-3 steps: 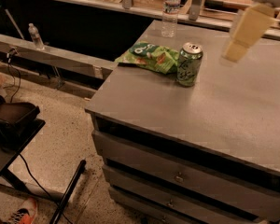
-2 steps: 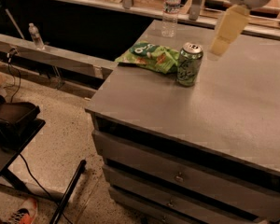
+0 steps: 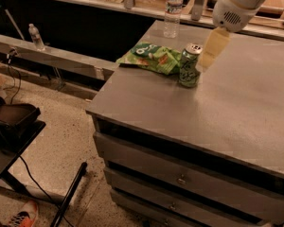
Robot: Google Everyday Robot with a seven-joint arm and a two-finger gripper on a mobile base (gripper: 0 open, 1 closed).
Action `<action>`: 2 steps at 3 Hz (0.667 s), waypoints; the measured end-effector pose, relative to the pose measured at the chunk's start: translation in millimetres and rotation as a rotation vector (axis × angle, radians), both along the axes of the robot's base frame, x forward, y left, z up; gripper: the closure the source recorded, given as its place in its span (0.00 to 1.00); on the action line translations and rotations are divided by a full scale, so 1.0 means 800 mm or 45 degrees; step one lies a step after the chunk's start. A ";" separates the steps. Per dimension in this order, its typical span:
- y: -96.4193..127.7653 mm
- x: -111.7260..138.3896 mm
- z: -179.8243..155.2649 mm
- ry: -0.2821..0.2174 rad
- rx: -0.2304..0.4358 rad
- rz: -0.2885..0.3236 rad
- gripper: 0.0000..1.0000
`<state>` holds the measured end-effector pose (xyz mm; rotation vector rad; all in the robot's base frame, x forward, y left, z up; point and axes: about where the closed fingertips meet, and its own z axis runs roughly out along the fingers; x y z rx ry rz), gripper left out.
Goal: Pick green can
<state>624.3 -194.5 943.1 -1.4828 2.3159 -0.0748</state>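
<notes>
The green can [image 3: 189, 65] stands upright on the matte grey tabletop [image 3: 227, 112] just above the centre of the frame. It is a short, smooth aluminium cylinder, light green with dark script and a shiny silver lid. Its left side touches, or nearly touches, a crinkled, flat green snack bag [image 3: 150, 56] with orange marks. Behind them, towards the top of the frame, a tall clear plastic water bottle [image 3: 173, 11] stands near the table's far edge. The gripper [image 3: 208, 55] hangs in the upper right as a pale cream, flat blade slanting down from a rounded white wrist housing. Its lower tip sits just right of the can's top, and I cannot tell whether it touches the can, but the claw is wide open. Below the tabletop are grey drawer fronts [image 3: 180, 178] with small metal pulls, and speckled flooring [image 3: 66, 145] fills the lower left. Compared with the earlier frames, the gripper has shifted left and lower, from well right of the can to beside it, while the can, bag and bottle have not moved.
</notes>
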 end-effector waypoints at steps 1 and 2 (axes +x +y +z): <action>0.009 0.011 -0.029 0.039 0.034 -0.028 0.18; 0.024 0.016 -0.047 0.081 0.050 -0.029 0.41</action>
